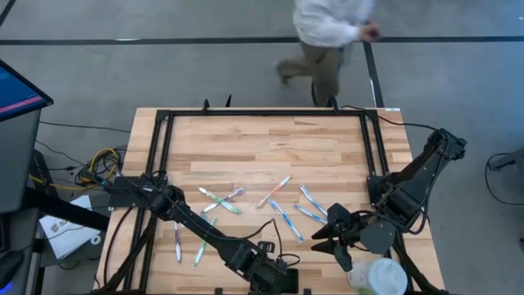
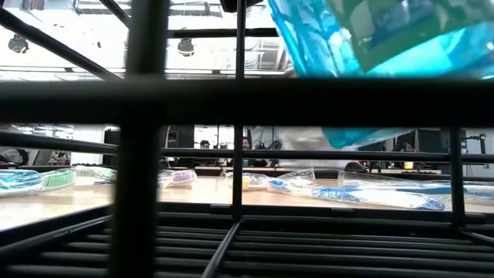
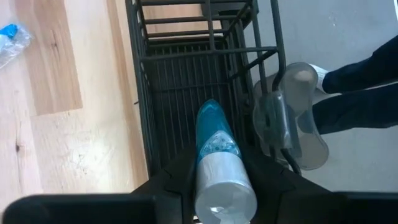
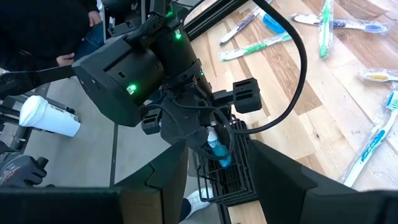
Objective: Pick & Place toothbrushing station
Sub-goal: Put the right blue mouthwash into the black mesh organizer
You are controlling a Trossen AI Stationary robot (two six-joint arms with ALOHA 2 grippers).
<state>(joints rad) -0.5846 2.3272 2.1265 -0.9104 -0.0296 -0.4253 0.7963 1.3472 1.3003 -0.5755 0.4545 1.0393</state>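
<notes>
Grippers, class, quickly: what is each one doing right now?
Left gripper: shut on a wrapped blue toothbrush over the black wire holder.
Right gripper: open, empty.

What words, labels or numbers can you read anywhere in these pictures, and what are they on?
None can be read.
Wrapped toothbrush in the left pincer: printing on the packaging, too blurred.
Paper sheet beside the table: dark marks, too small.
Screen at the left edge: no legible text.

The toothbrushing station (image 3: 186, 87) is a black wire basket of rectangular shape. It stands at the near edge of the wooden table and its top is open.
</notes>
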